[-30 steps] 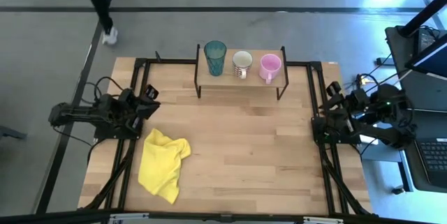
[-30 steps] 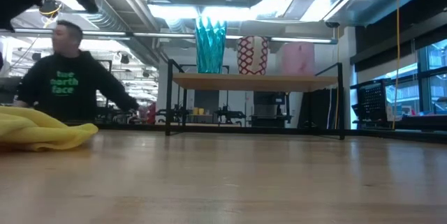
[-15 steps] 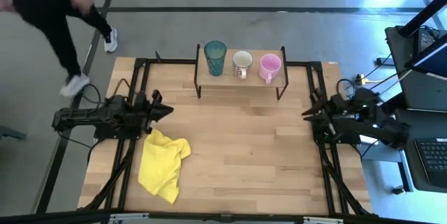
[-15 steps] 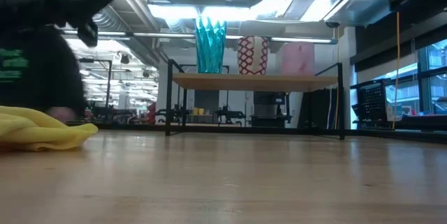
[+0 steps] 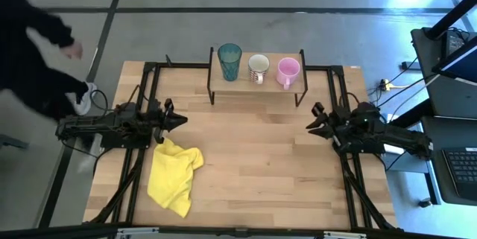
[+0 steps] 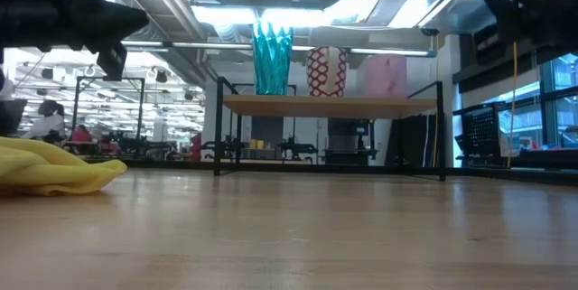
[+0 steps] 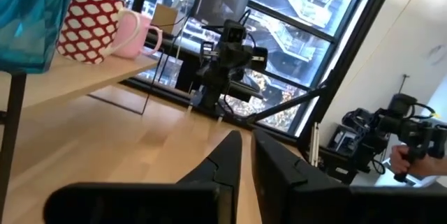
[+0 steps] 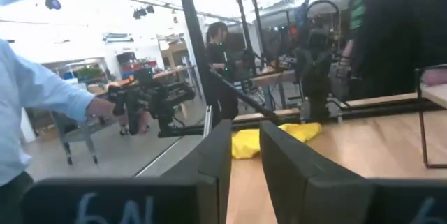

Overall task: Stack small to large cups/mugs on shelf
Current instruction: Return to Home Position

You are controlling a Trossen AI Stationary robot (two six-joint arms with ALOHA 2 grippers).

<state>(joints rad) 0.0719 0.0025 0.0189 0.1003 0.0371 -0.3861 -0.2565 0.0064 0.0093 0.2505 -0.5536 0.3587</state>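
Observation:
Three cups stand in a row on the shelf (image 5: 257, 84) at the table's far side: the teal tumbler (image 5: 229, 61) on the left, the cream mug (image 5: 258, 67) with a red pattern (image 6: 327, 71) in the middle, and the pink mug (image 5: 288, 71) on the right. All three rest upright on their bases. My left gripper (image 5: 181, 119) hovers level over the table's left part, its fingers (image 7: 230, 155) nearly together, holding nothing. My right gripper (image 5: 311, 120) hovers level over the right part, a narrow gap between its fingers (image 8: 283, 155), also holding nothing. Both point toward the table's middle.
A crumpled yellow cloth (image 5: 175, 176) lies on the table's left near part, just in front of my left gripper. The shelf's black legs (image 6: 219, 127) stand on the tabletop. A person in dark clothes (image 5: 33, 53) moves past beyond the table's left far corner.
Both arms have come down and reached in from the table's side edges toward its middle, the right one farther and faster. Both grippers have tipped to point about level. The cups and the cloth have stayed in place. The person has walked along the table's left side.

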